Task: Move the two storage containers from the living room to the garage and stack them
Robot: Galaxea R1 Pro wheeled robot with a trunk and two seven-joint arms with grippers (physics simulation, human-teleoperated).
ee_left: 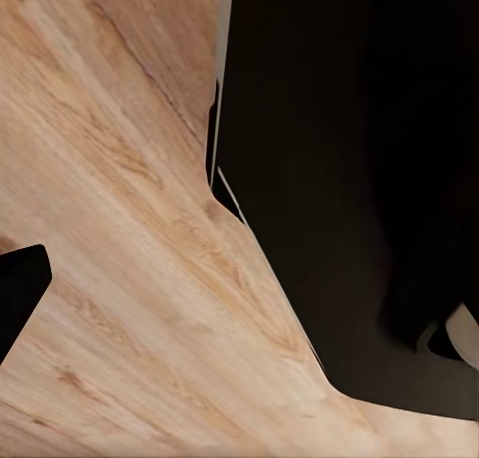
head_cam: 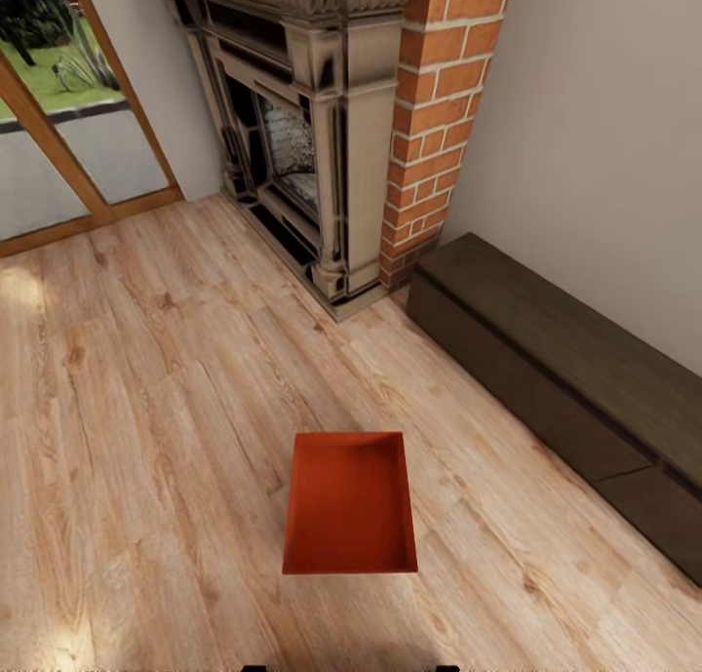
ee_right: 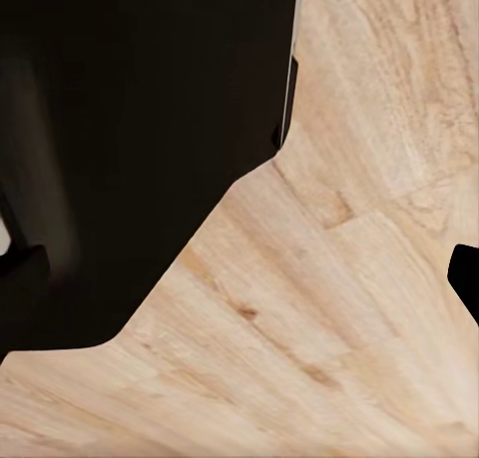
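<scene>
1. From the head view, an orange-red bin (head_cam: 351, 504) sits open side up on the light wood plank floor (head_cam: 146, 409), in the lower middle of the scene, directly ahead of the robot.
2. Beyond the bin stands a brick fireplace (head_cam: 331, 126) with a dark ornate surround. A low dark bench (head_cam: 565, 379) runs along the pale wall (head_cam: 604, 116) to the right of it. Wood-framed glass doors (head_cam: 68, 136) stand at the far left, with grass outside.
3. The left wrist view looks down at plank floor (ee_left: 130, 258) beside a large black body of the robot (ee_left: 349, 179). A small dark shape, perhaps a fingertip, juts in at one edge.
4. The right wrist view gives a like scene: plank floor (ee_right: 329, 318) next to the black body (ee_right: 140, 149), with a small dark shape at one edge.
5. The bin appears in the head view but in neither wrist view, so its place relative to the fingers cannot be told.
6. How far either gripper's fingers are spread cannot be told, nor whether they hold anything.
</scene>
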